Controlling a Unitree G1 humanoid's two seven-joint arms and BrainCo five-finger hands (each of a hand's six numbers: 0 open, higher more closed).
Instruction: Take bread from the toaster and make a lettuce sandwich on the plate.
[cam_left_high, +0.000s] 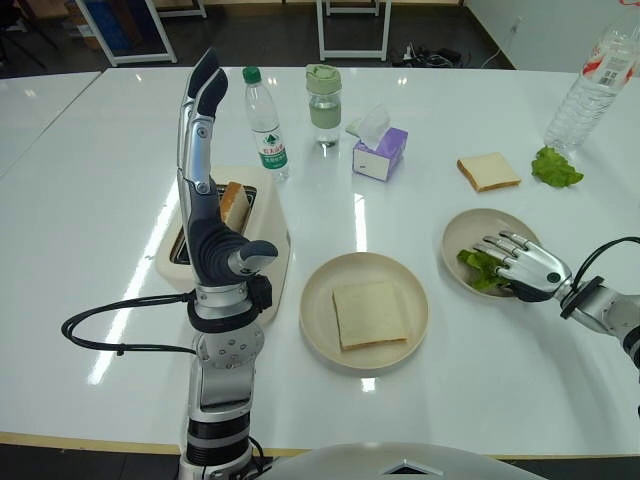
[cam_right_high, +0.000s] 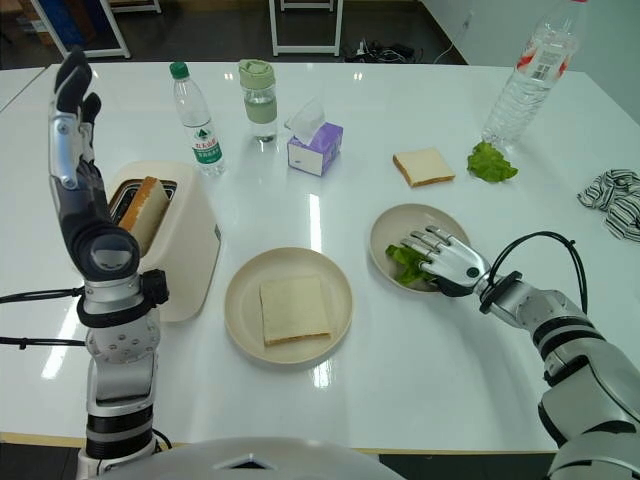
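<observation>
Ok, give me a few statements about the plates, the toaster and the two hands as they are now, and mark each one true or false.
1. A bread slice lies on the middle plate. True.
2. The toaster is empty. False: a toast slice stands in its slot.
3. The right hand lies over lettuce on the smaller plate. True.
4. The left hand grips bread. False: it stands upright, open, holding nothing.
5. Both plates hold lettuce. False: the middle plate holds bread alone.
</observation>
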